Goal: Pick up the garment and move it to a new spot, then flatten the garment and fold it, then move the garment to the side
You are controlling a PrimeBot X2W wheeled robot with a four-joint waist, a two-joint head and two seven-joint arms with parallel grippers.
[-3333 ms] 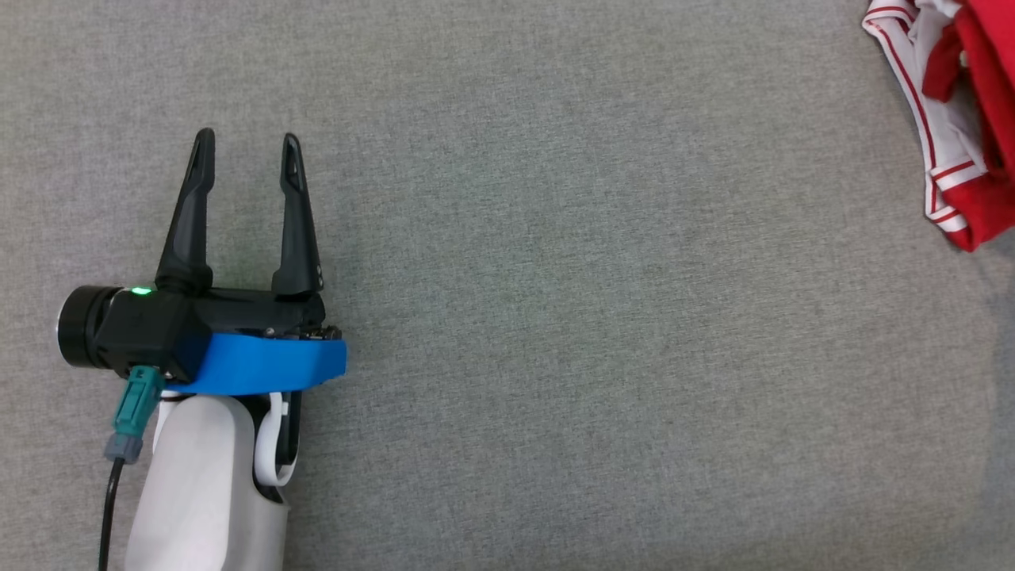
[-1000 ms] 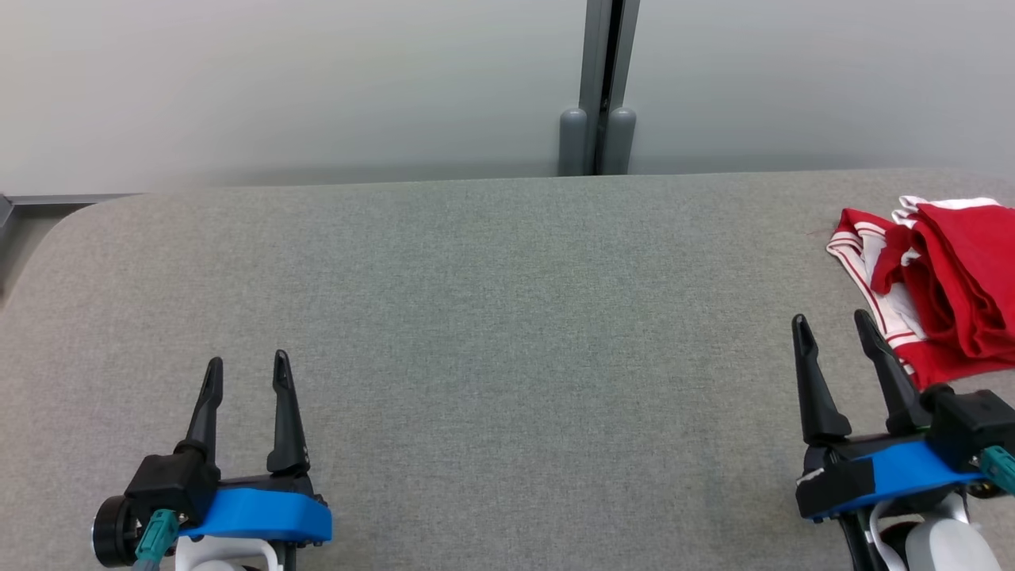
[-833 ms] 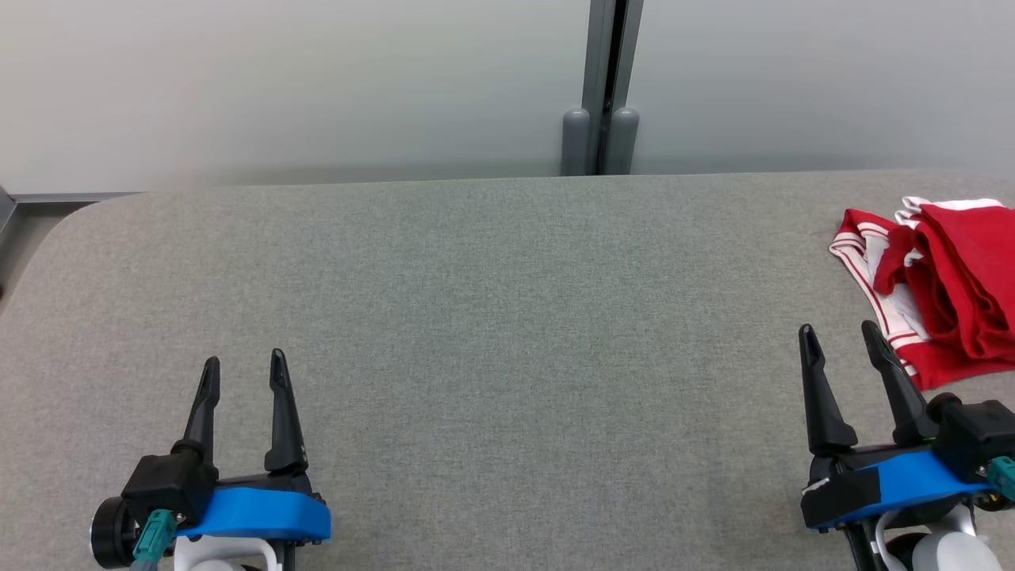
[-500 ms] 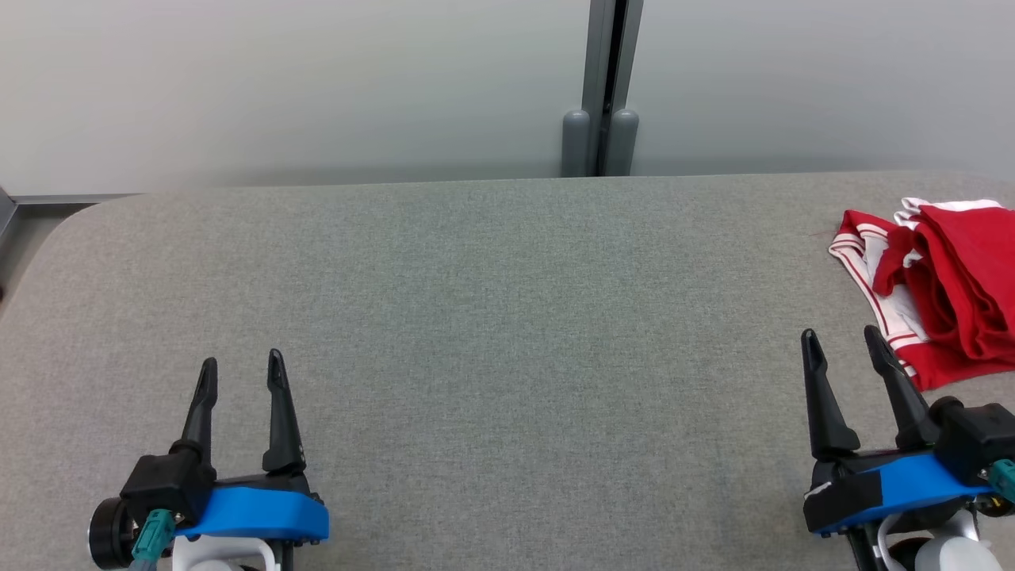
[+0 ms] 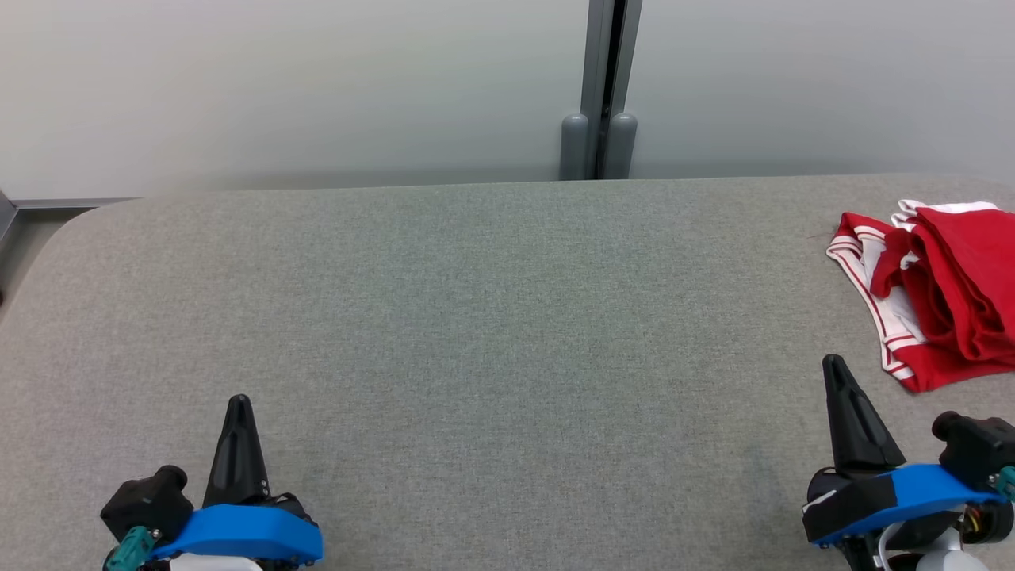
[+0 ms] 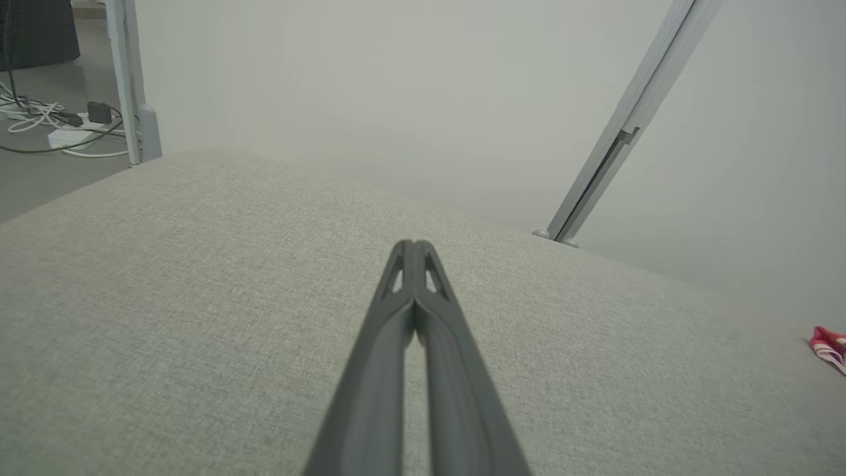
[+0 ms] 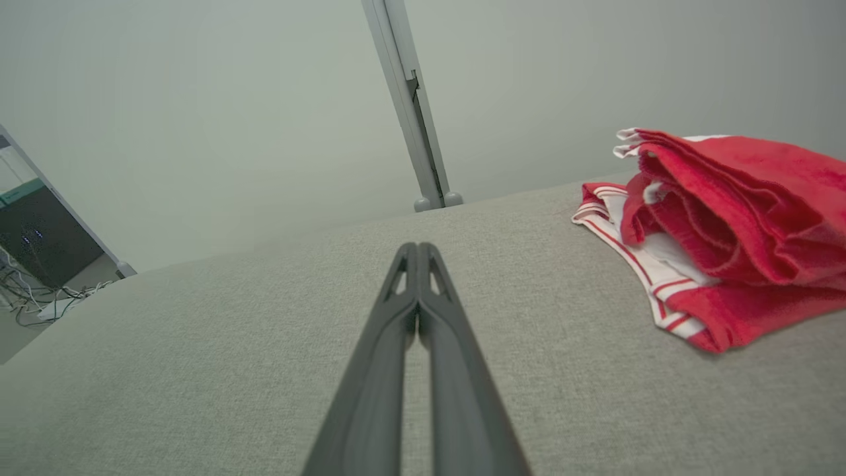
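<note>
Head view takes in the broad grey fabric-covered table [image 5: 476, 317], backed by a pale wall panel [image 5: 277, 79] that a grey post [image 5: 599, 87] splits in two. Next in size is the garment [image 5: 944, 293], red with white striped trim. It lies in thick stacked folds at the table's right edge, and the frame cuts part of it off, so how tidy the whole bundle is I cannot fully tell. In the right wrist view the garment [image 7: 714, 231] sits off to the right of that arm's fingers, near them but not touching.

The left gripper [image 5: 238, 400] sits at the lower left and the right gripper [image 5: 833, 361] at the lower right, well apart from each other. Half a second ago both had their fingers spread wide. Now each pair is pressed together into a single dark spike, and both sit lower in the head view. The wrist views agree: the left gripper [image 6: 413, 248] and the right gripper [image 7: 418, 248] each meet at the tips with nothing between them.

With the garment apparently folded and set to the side, and both grippers closing empty as they draw back, the task looks finished or very nearly so, the arms seemingly parking rather than reaching for cloth
</note>
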